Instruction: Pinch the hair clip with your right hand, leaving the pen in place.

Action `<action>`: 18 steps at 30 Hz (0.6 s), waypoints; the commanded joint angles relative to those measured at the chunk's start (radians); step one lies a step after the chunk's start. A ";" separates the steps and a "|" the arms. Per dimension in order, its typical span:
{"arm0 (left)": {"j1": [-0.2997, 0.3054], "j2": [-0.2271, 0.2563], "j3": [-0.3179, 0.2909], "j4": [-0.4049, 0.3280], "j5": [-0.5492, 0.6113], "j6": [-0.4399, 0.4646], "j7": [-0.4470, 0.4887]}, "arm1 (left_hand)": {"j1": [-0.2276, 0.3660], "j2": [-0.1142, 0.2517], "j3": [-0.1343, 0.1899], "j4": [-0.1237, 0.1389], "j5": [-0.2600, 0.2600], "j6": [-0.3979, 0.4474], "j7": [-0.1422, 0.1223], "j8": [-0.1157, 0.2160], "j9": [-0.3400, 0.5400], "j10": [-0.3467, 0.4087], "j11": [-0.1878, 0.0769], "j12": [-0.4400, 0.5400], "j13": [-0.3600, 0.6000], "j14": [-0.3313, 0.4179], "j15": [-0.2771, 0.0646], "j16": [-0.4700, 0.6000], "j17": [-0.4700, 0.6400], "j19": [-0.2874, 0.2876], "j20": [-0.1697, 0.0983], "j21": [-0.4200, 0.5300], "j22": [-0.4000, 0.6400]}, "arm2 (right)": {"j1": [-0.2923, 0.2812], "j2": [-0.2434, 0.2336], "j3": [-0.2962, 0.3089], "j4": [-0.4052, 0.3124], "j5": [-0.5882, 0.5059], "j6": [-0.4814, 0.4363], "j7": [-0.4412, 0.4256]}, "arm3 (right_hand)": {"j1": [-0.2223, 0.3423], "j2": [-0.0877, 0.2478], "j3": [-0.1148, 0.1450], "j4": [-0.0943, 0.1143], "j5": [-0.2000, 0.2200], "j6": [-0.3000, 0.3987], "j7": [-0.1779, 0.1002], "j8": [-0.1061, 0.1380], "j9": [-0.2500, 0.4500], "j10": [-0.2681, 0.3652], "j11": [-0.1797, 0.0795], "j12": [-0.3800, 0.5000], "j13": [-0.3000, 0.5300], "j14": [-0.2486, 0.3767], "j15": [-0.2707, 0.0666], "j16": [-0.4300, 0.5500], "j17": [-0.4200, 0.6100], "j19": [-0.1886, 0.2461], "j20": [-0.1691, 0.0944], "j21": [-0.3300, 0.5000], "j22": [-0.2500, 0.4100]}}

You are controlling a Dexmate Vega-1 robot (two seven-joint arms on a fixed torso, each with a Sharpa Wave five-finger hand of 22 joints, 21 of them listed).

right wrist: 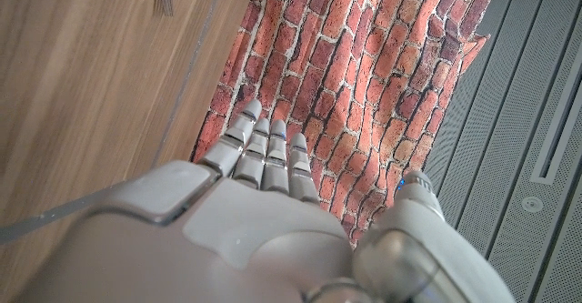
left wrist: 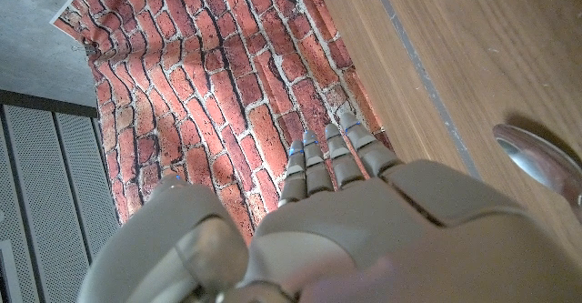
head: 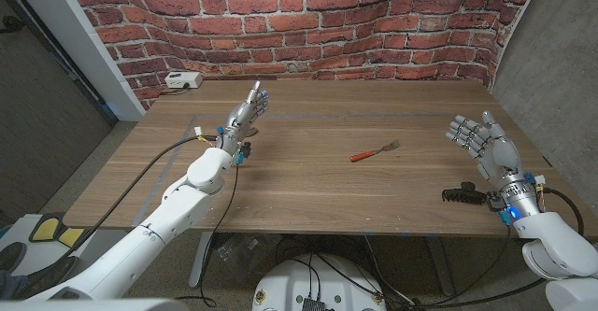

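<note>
I'm at the start: nothing grasped yet, approach not begun. The hair clip (head: 462, 195), dark and toothed, lies at the table's (head: 318, 199) near edge on my right side, touching or just beside my right wrist, nearer to me than the right hand (head: 480, 140) itself. That hand is raised beyond the clip, fingers (head: 464, 130) close together and pointing forward, holding nothing. The right wrist view shows the fingers (right wrist: 264, 153) side by side, reaching toward the brick wall (right wrist: 364, 75), no contact with anything.

Next move, as I judge it: pull the right hand back toward me and lower it over the clip, then close thumb and a finger on it. Awkward, since the clip sits so near the wrist; I'd likely need to bend the wrist down sharply.

I see no pen. What lies left of the clip, toward mid-table and well apart from it, is a fork (head: 375, 151) with a red handle. Leave it alone.

Left hand (head: 247, 110) is far left of the clip, raised, fingers (head: 259, 96) extended and close together, empty. The left wrist view shows a spoon bowl (left wrist: 546, 162) on the table near it. A white box (head: 183, 81) sits at the far left corner.
</note>
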 commanded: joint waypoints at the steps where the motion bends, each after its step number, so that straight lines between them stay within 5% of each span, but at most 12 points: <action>1: -0.027 -0.007 0.010 0.008 0.003 0.028 0.004 | 0.009 0.005 0.001 -0.007 -0.002 0.009 -0.002 0.000 0.003 0.014 0.002 -0.001 0.005 0.010 0.000 -0.002 0.003 0.011 -0.001 -0.004 0.001 | -0.055 0.034 0.057 -0.017 -0.008 -0.010 0.037 | 0.012 0.004 0.004 -0.007 0.001 0.004 -0.003 0.001 0.002 0.010 0.000 0.003 0.002 0.011 0.001 0.003 0.002 0.010 0.003 -0.006 0.003; 18: -0.114 -0.033 0.066 0.044 0.014 0.087 -0.031 | 0.014 0.010 0.002 -0.008 -0.004 0.017 -0.003 -0.001 0.003 0.020 0.000 -0.003 0.005 0.016 0.000 -0.003 0.003 0.008 0.003 -0.009 0.002 | -0.125 0.096 0.111 -0.026 0.027 0.008 0.095 | 0.023 0.017 0.011 -0.009 0.002 0.019 -0.005 0.004 0.002 0.031 -0.008 0.008 0.002 0.027 -0.006 0.006 0.002 0.024 0.002 -0.007 0.003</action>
